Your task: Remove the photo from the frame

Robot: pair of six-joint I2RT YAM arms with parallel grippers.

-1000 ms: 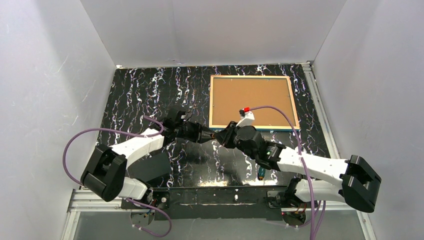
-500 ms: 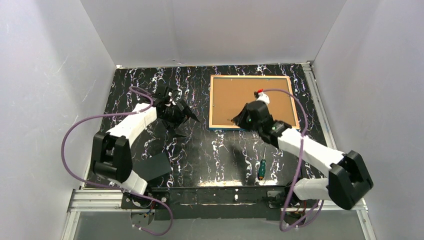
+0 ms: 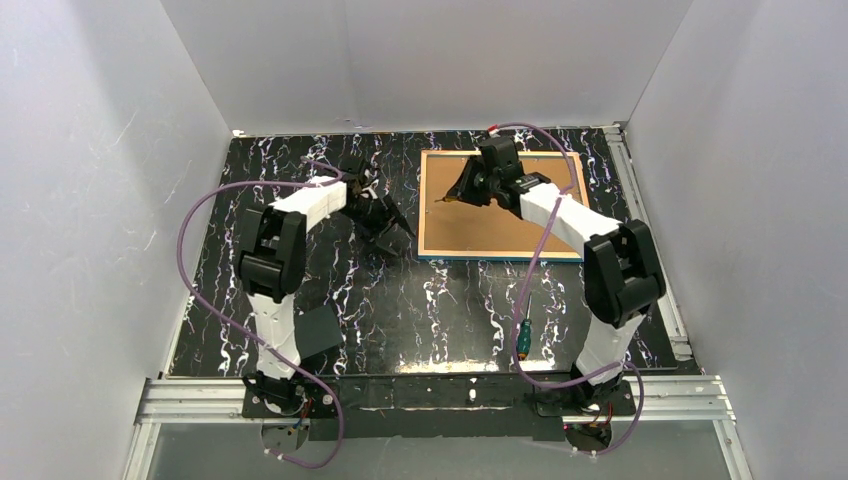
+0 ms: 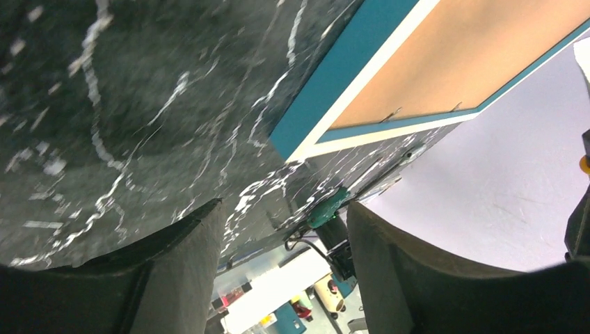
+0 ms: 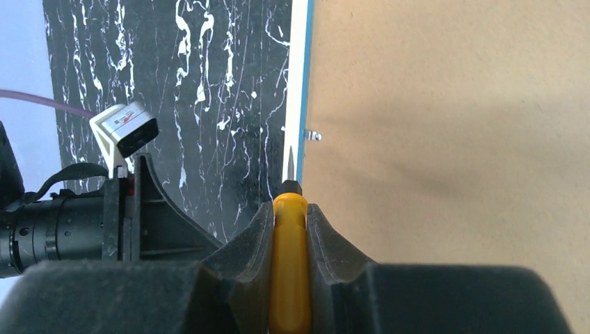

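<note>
The frame (image 3: 427, 205) lies face down at the back right, pale wood back up, with a blue outer edge (image 4: 334, 76). The brown backing board (image 3: 505, 210) fills it and hides the photo. My right gripper (image 3: 462, 190) is shut on a yellow-handled screwdriver (image 5: 289, 264). It hovers over the frame's left rail, the blade tip (image 5: 289, 156) just short of a small metal tab (image 5: 312, 136). My left gripper (image 3: 395, 228) is open and empty, low over the table just left of the frame's near left corner (image 4: 296, 149).
A green-handled screwdriver (image 3: 523, 338) lies on the black marbled table near the front, right of centre. A black square piece (image 3: 318, 330) lies by the left arm's base. White walls enclose the table on three sides.
Both arms swung from the table's middle toward the back. The right gripper carried the yellow screwdriver to the frame's left rail. The left gripper moved to the frame's left side.
</note>
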